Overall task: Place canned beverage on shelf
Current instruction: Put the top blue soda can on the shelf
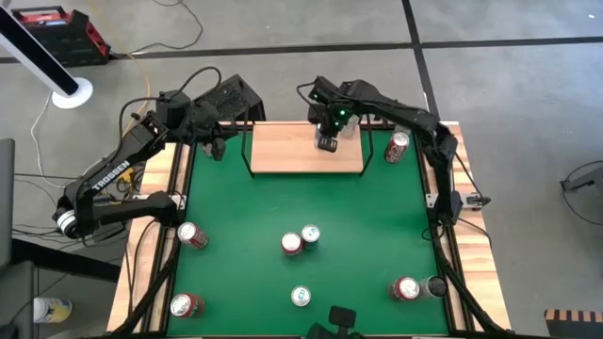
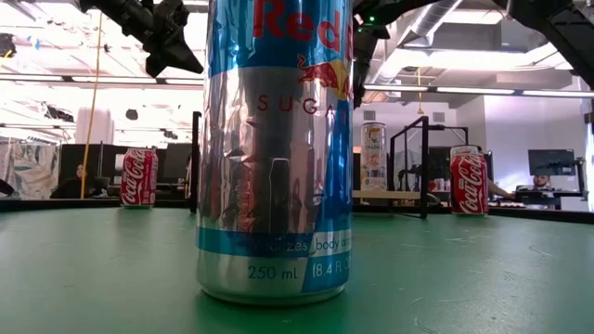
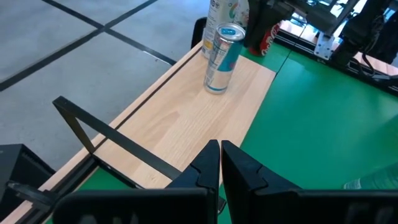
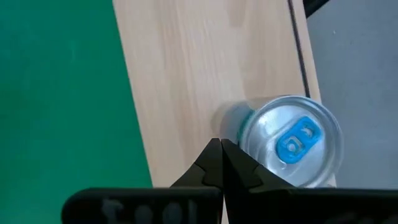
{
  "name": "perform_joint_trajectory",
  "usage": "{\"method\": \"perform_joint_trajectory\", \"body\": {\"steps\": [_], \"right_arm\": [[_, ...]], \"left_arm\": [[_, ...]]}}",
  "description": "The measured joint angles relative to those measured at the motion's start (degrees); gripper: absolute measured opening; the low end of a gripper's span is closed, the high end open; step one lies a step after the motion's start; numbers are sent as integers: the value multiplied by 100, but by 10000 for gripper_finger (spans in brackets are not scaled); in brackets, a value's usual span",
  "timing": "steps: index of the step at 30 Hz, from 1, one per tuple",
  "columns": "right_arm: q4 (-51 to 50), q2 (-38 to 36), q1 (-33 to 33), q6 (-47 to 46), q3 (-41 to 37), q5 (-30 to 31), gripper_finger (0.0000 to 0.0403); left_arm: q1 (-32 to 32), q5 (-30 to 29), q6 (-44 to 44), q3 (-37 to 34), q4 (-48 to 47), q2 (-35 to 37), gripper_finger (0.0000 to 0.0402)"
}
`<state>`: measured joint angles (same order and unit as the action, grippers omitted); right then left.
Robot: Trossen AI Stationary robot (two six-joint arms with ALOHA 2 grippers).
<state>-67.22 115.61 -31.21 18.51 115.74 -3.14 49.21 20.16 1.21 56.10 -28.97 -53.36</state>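
The shelf (image 1: 292, 149), a light-wood board with black wire ends, lies at the table's far edge. A slim silver-and-blue can (image 3: 221, 57) stands upright on its base on the board's right part, and its top with a blue tab shows in the right wrist view (image 4: 293, 140). A pale tall can (image 3: 227, 11) stands just behind it. My right gripper (image 1: 328, 142) is shut above the board, beside the slim can (image 4: 221, 152). My left gripper (image 1: 213, 148) is shut and empty at the shelf's left end (image 3: 219, 163).
Red cola cans stand on the green table at the left (image 1: 191, 235), near left (image 1: 186, 304), middle (image 1: 292, 244), near right (image 1: 405, 288) and far right (image 1: 399, 146). Silver cans stand at the middle (image 1: 310, 234) and near edge (image 1: 301, 297), the latter filling the low view (image 2: 274, 148).
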Motion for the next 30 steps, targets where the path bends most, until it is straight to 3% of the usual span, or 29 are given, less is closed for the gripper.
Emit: {"method": "perform_joint_trajectory", "body": {"steps": [30], "right_arm": [[367,0,-296,12,0,354,19]], "left_arm": [[2,-2,-38,0,-2,0,0]]}}
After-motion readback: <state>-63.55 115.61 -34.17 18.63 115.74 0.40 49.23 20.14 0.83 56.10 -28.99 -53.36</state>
